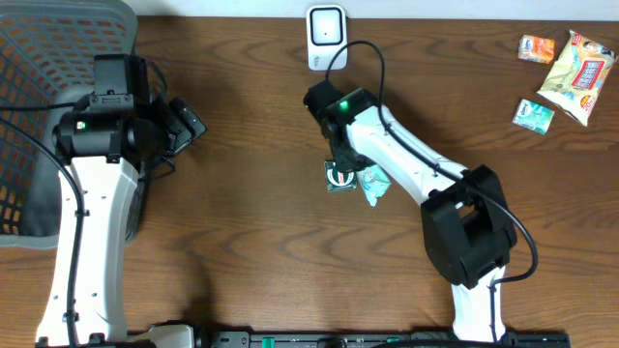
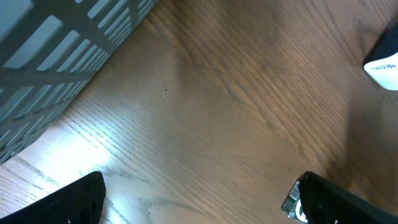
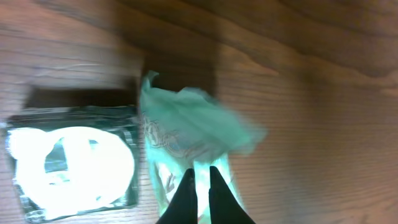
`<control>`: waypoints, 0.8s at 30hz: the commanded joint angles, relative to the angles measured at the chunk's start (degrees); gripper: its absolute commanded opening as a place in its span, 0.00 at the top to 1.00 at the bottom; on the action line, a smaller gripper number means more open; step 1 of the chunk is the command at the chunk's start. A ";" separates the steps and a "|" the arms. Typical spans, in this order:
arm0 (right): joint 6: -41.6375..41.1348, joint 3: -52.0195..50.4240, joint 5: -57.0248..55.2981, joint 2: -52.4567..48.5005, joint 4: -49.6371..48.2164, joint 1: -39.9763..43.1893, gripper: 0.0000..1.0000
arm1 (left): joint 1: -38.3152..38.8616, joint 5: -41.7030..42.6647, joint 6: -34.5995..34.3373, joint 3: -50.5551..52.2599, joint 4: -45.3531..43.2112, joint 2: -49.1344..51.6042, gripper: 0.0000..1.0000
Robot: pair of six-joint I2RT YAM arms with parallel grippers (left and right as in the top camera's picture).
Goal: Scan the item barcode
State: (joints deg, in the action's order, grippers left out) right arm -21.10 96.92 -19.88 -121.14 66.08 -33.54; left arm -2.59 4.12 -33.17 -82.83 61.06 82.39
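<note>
The right gripper [image 3: 200,179] was closed on just 1 edge of the pale green packet [image 3: 189,127], mid-table right beside a dark packet [image 3: 71,162], so the thin film could have slipped free on the way to the scanner [image 1: 326,37]. Its long axis ran straight out from the fingertips, crumpled free end pointing away; the left gripper [image 2: 199,205] hung wide open by the basket [image 2: 56,56]
</note>
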 commanded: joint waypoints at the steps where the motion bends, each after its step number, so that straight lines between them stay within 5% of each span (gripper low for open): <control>1: 0.61 1.25 0.37 -0.48 0.37 0.61 0.95 | -0.28 -0.74 -0.07 0.07 -0.02 0.04 0.02; 6: 0.59 2.12 1.01 -0.48 0.24 0.61 0.98 | -0.28 -0.74 -0.07 0.07 -0.02 0.02 0.02; 8: 2.03 3.23 2.67 -0.46 0.81 0.61 0.88 | -0.28 -0.74 -0.07 0.07 0.00 0.04 0.02; 11: 10.25 3.89 9.51 -0.46 1.07 0.50 0.57 | -0.28 -0.74 -0.07 0.07 0.00 0.04 0.02; 13: 10.08 3.67 8.96 -0.48 2.40 0.17 0.48 | -0.28 -0.74 -0.07 0.07 0.00 0.04 0.02; 24: 1.16 -7.78 -11.08 -0.70 -3.17 -3.28 0.45 | -0.28 -0.72 -0.07 0.07 0.00 0.04 0.02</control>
State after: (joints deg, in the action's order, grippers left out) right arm -17.78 91.79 -23.64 -121.27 64.27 -35.83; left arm -2.59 4.12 -33.17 -82.83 61.08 82.39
